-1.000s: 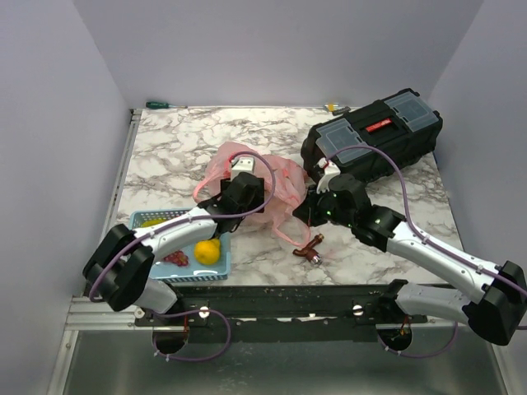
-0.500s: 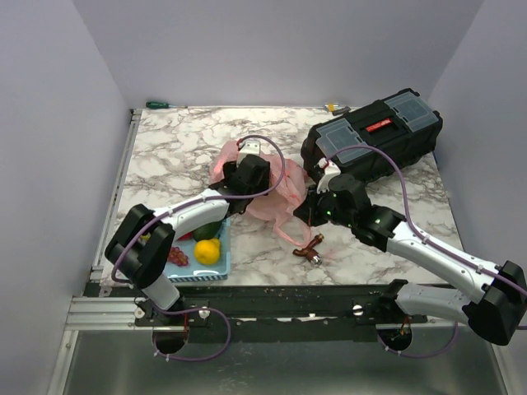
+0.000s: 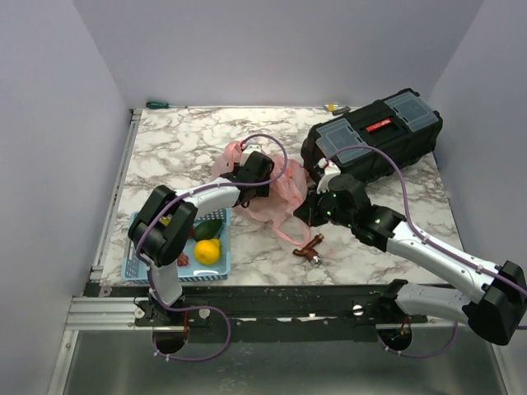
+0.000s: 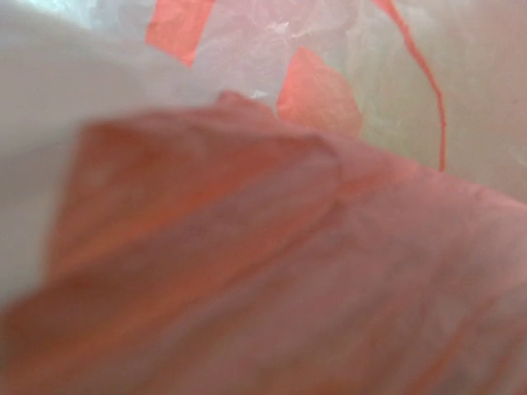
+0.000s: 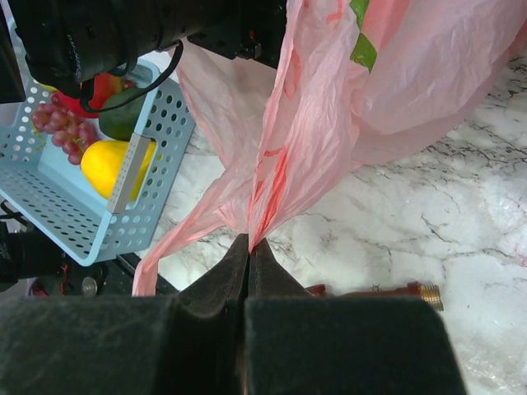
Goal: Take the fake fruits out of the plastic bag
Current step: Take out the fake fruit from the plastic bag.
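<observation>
The pink plastic bag (image 3: 280, 188) lies crumpled at the table's middle. My left gripper (image 3: 263, 174) has pushed into the bag's mouth from the left. Its wrist view is filled by pink plastic (image 4: 272, 247); no fingers show, and I cannot tell whether it is open or shut. My right gripper (image 3: 313, 209) is shut on the bag's near edge (image 5: 272, 181), its jaws pressed together on the film (image 5: 249, 240). No fruit shows inside the bag. A yellow fruit (image 3: 206, 252) (image 5: 114, 163) and a red one (image 5: 97, 89) lie in the blue basket.
The light blue slotted basket (image 3: 140, 265) stands front left and also holds an avocado (image 3: 207, 230) and grapes (image 5: 62, 127). A black toolbox (image 3: 370, 136) stands back right. A small reddish metal piece (image 3: 311, 250) lies by the front edge. A green screwdriver (image 3: 165, 104) lies at the back.
My left arm moved down a little at the bag, and its gripper went into the bag's mouth. My right gripper stayed shut on the bag's edge.
</observation>
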Motion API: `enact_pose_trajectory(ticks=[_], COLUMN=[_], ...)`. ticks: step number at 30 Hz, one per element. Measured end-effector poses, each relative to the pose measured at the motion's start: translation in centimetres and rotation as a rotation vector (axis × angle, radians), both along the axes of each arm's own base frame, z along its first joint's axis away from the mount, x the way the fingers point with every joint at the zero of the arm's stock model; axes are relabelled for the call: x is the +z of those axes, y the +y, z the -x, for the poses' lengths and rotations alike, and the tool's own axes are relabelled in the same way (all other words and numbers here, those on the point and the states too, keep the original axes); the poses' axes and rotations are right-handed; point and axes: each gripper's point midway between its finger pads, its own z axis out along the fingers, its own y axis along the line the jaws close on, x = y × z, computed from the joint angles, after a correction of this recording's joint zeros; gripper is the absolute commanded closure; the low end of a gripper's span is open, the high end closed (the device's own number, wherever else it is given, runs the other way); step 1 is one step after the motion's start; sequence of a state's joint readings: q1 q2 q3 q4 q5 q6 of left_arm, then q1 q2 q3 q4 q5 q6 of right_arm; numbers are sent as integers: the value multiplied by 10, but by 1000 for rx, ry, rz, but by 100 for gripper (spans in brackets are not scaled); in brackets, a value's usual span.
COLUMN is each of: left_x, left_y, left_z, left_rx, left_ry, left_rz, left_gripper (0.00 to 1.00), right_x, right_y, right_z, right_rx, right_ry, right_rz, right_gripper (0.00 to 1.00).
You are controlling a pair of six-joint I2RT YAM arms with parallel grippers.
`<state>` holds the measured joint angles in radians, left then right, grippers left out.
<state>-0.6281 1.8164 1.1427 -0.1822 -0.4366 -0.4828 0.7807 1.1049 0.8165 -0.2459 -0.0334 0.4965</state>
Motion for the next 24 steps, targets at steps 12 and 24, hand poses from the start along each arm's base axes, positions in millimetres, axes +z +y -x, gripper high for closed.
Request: enact_pose_trajectory(ticks=[12, 24], left_x=[-3, 86], left_y=[-7, -39], left_z=[4, 38], left_rx=[-55, -271], left_ry=[32, -21], left_rz=[26, 272], left_gripper=[60, 77], right_x=[-1, 0], right_y=[0, 1], right_z=[1, 1], right_rx=[0, -9], right_ry=[4, 15], right_rz=[1, -10], right_gripper=[99, 99])
